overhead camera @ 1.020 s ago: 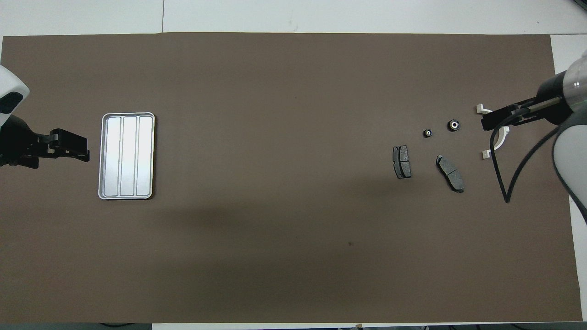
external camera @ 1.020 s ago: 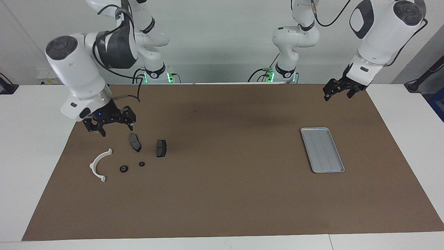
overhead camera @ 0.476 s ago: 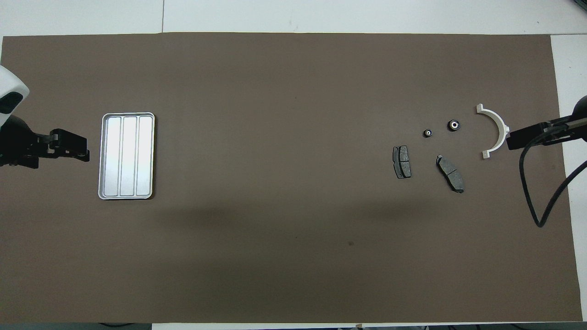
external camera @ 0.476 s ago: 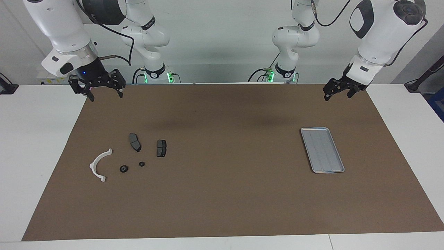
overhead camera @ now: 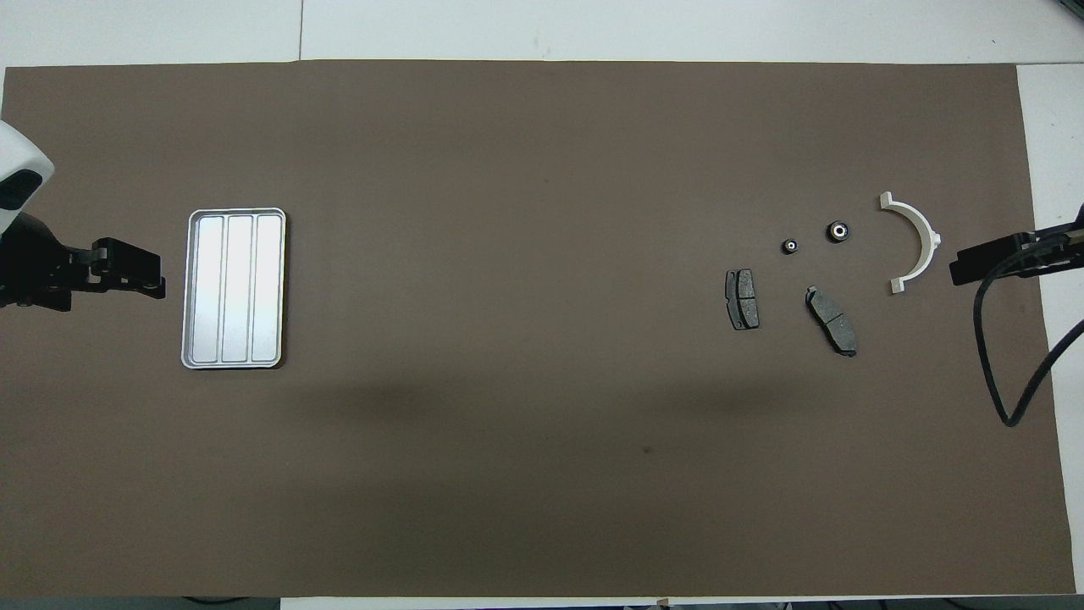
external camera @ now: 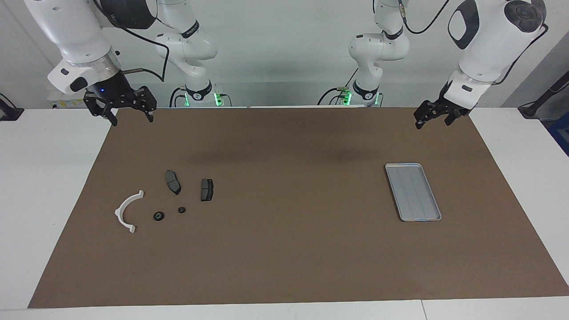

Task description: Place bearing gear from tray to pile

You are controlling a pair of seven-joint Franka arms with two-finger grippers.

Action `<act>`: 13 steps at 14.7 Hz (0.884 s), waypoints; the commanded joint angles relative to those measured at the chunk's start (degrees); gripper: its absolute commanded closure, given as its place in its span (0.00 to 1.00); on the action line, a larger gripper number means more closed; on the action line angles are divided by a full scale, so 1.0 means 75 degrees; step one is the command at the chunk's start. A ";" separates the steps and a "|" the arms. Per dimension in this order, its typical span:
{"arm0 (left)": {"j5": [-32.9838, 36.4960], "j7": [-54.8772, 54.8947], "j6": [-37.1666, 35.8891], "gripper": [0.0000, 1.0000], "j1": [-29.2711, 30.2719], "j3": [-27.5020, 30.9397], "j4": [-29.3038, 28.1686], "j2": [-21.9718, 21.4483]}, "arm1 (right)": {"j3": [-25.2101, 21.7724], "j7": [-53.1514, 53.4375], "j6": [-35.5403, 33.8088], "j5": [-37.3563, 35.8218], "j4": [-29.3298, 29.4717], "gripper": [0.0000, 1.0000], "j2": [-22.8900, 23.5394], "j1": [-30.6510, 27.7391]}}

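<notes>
Bearing gears, two of them, lie on the brown mat (external camera: 284, 249) among the pile: the larger bearing gear (external camera: 158, 216) and the smaller bearing gear (external camera: 182, 210) sit between the white bracket (external camera: 126, 211) and the two brake pads (external camera: 173, 182), well below and apart from the right gripper (external camera: 130, 116). That gripper, a second ago high over the mat just beside the white bracket, has risen and drawn back to hang over the mat's edge by its own base, jaws spread wide and empty. The left gripper (external camera: 432, 119) has not moved; it waits with its fingers apart and empty over the mat's short side, the tray (external camera: 413, 192) lying bare out in front of it.
</notes>
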 commanded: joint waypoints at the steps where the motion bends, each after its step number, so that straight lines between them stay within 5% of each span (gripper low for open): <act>1: 0.0069 -0.0005 -0.0049 0.00 -0.0097 0.0069 -0.0020 -0.0100 | -0.0006 0.0121 -0.0185 0.0018 -0.0237 0.00 -0.0231 -0.0052; 13: 0.0069 -0.0005 -0.0049 0.00 -0.0097 0.0069 -0.0020 -0.0089 | -0.0053 0.0110 -0.0267 0.0018 -0.0238 0.00 -0.0278 -0.0076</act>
